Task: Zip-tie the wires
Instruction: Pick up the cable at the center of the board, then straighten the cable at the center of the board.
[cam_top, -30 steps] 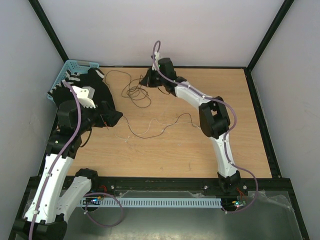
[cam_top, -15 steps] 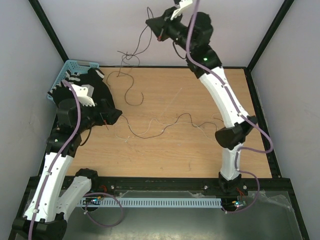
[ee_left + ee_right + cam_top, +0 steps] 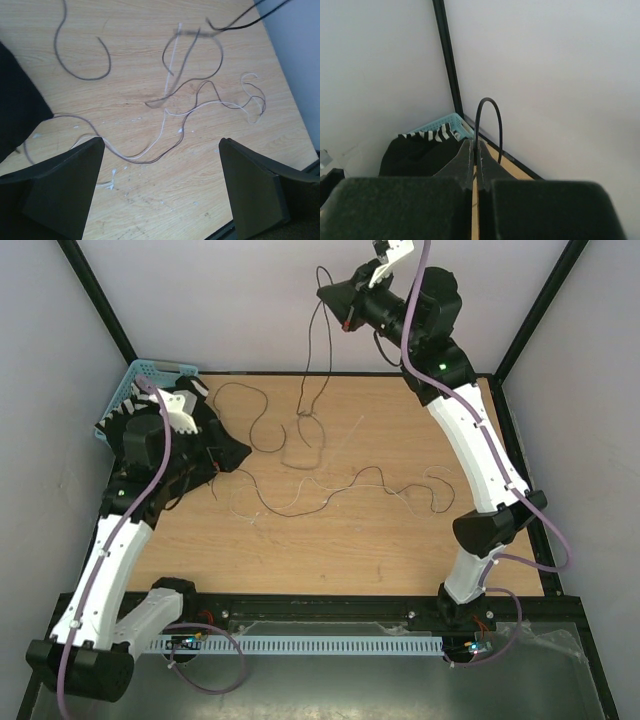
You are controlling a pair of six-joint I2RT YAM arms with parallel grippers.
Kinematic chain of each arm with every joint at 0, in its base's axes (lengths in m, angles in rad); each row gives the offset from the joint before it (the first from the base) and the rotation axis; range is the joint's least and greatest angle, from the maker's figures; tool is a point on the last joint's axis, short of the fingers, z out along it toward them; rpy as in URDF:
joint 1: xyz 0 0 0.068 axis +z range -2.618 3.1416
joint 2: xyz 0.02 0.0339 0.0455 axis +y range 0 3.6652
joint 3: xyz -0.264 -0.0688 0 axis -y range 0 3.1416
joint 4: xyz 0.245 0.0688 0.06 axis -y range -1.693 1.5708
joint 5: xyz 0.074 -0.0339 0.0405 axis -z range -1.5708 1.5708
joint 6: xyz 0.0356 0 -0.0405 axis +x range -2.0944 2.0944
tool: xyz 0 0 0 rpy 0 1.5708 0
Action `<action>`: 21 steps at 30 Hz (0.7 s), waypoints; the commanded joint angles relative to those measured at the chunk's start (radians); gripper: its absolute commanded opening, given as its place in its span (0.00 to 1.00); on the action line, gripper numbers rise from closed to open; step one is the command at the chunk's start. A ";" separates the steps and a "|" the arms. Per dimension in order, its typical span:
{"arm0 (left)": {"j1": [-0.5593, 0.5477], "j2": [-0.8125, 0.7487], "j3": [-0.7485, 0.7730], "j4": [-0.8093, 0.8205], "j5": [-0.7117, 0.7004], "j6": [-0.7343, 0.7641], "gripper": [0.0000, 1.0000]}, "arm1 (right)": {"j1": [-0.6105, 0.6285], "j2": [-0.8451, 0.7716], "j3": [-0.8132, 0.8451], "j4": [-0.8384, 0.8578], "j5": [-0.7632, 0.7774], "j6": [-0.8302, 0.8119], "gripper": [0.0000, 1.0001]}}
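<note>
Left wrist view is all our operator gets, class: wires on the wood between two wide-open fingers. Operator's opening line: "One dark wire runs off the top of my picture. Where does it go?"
Observer: Up to the right gripper, which hangs high over the far edge of the table, against the back wall.
Operator: Is it gripped or just draped?
Observer: Gripped. In the right wrist view the fingers are shut on the dark wire, which arches over their tips.
Operator: Anything near my arm that I can't see?
Observer: A blue basket in the far left corner, behind the left arm.
</note>
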 commanded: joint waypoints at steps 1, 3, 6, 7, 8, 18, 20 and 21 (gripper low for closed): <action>0.001 0.060 -0.013 0.131 0.113 -0.041 0.99 | -0.011 -0.033 -0.014 -0.010 -0.039 0.003 0.00; -0.006 0.083 -0.054 0.208 0.164 -0.076 0.99 | -0.010 -0.040 -0.019 -0.011 -0.047 0.006 0.00; -0.037 0.115 -0.090 0.280 0.156 -0.090 0.99 | -0.010 -0.052 -0.023 -0.013 -0.041 -0.004 0.00; -0.050 0.129 -0.090 0.287 0.148 -0.087 0.99 | -0.011 -0.054 -0.022 -0.015 -0.040 -0.008 0.00; -0.058 0.147 -0.086 0.290 0.143 -0.083 0.99 | -0.010 -0.056 -0.022 -0.018 -0.038 -0.011 0.00; -0.078 0.205 -0.047 0.291 0.099 -0.091 0.99 | -0.011 -0.133 -0.096 -0.058 0.028 -0.056 0.00; -0.076 0.182 -0.037 0.291 0.108 -0.100 0.99 | -0.010 -0.166 -0.131 -0.061 0.044 -0.066 0.00; -0.076 0.171 -0.031 0.291 0.120 -0.110 0.99 | -0.010 -0.182 -0.151 -0.061 0.049 -0.070 0.00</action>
